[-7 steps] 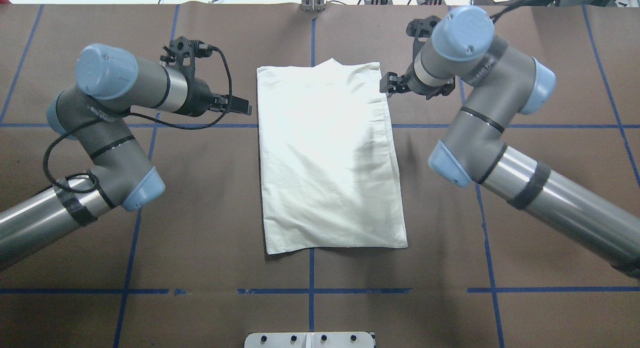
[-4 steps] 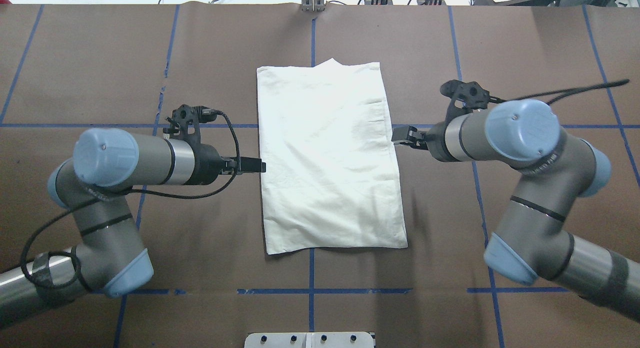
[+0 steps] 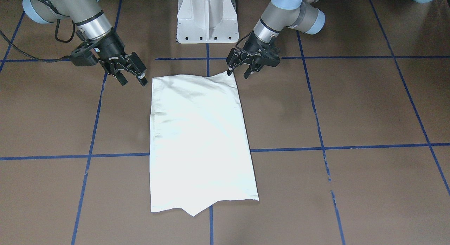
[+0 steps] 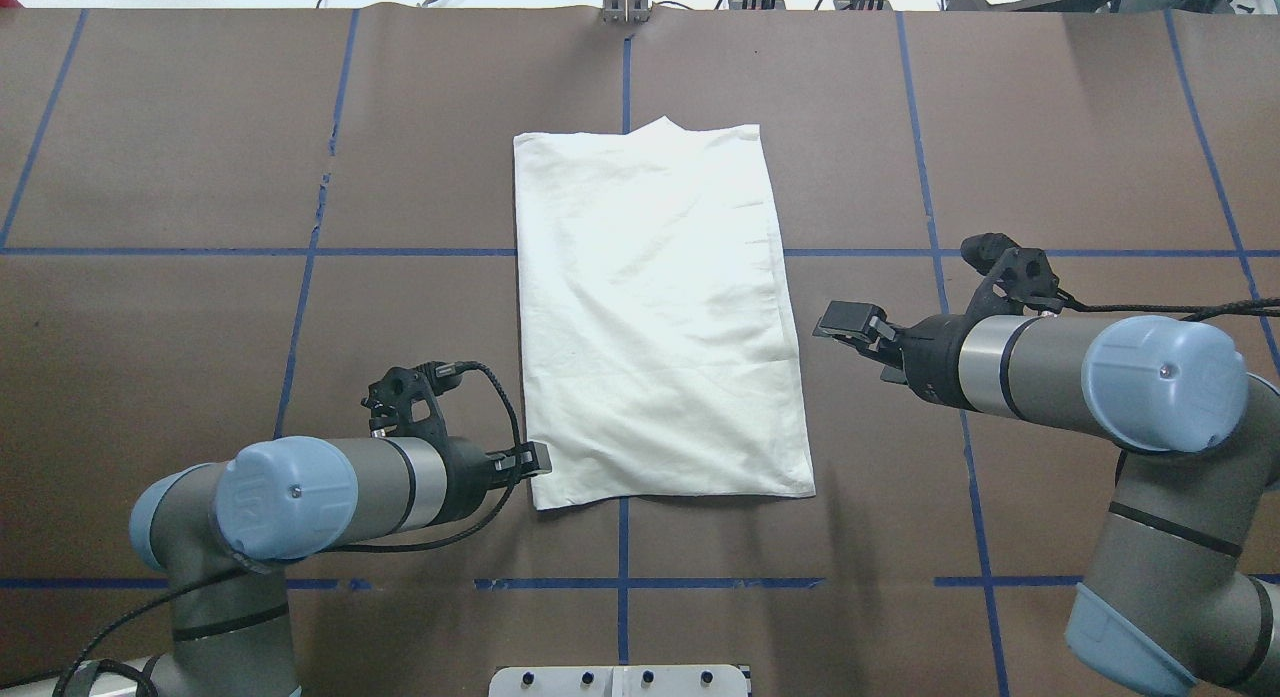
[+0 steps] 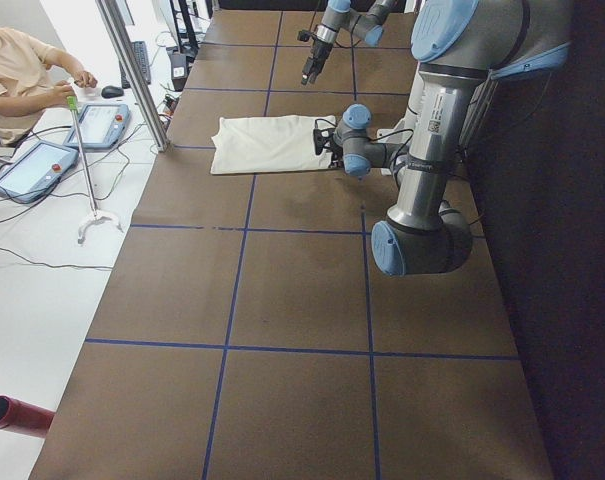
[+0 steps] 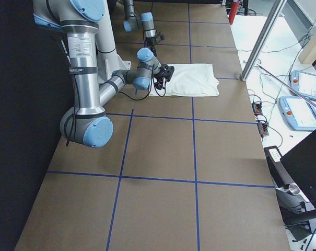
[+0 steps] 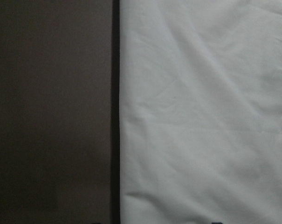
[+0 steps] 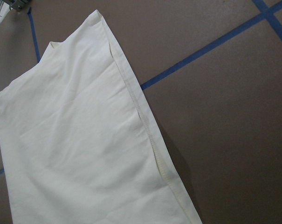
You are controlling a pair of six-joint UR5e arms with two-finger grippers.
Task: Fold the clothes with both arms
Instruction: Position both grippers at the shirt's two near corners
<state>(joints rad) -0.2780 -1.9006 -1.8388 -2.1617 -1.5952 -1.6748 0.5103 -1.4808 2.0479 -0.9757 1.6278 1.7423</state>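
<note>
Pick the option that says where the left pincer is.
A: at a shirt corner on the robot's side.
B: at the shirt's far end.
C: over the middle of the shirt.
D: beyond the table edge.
A: in the overhead view the left pincer sits at the near left corner of the shirt, jaws open.

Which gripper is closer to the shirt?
The left gripper: it sits at the near corner of the shirt; the right gripper hangs clear of its edge.

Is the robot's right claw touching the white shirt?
Apart. The overhead view shows bare brown table between the right gripper and the folded shirt.
</note>
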